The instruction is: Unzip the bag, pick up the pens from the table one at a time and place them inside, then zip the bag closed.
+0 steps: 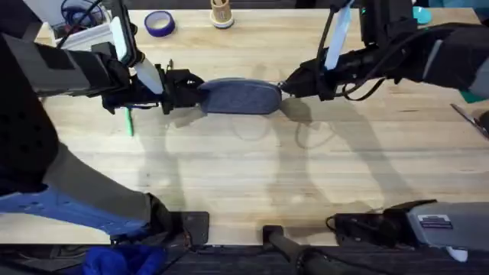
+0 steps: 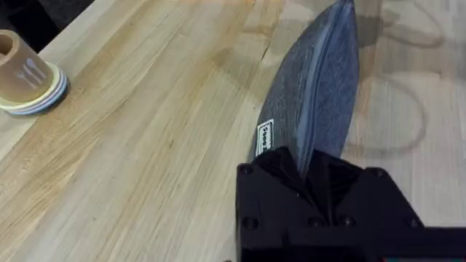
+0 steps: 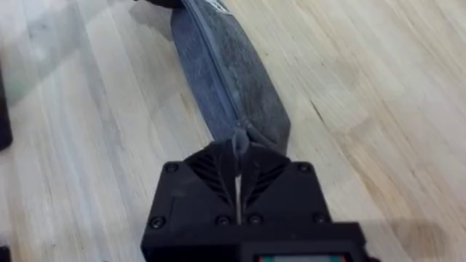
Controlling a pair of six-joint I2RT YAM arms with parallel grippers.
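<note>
The blue-grey bag (image 1: 239, 97) lies lengthwise across the middle of the table (image 1: 244, 176), and its zip looks closed along the top. My left gripper (image 1: 192, 93) is shut on the bag's left end; the left wrist view shows the black fingers (image 2: 273, 182) clamped over the fabric of the bag (image 2: 320, 94). My right gripper (image 1: 287, 85) is shut on the right end of the bag (image 3: 226, 73), pinching a thin tab (image 3: 238, 143) at its tip. A green pen (image 1: 128, 122) lies on the wood beneath the left arm, partly hidden by it.
A purple tape roll (image 1: 159, 24) and a tan cup on stacked rings (image 1: 221, 14) stand at the back edge; the cup (image 2: 28, 73) is also in the left wrist view. A white box with blue cables (image 1: 76, 30) sits at the back left. The front half of the table is bare wood.
</note>
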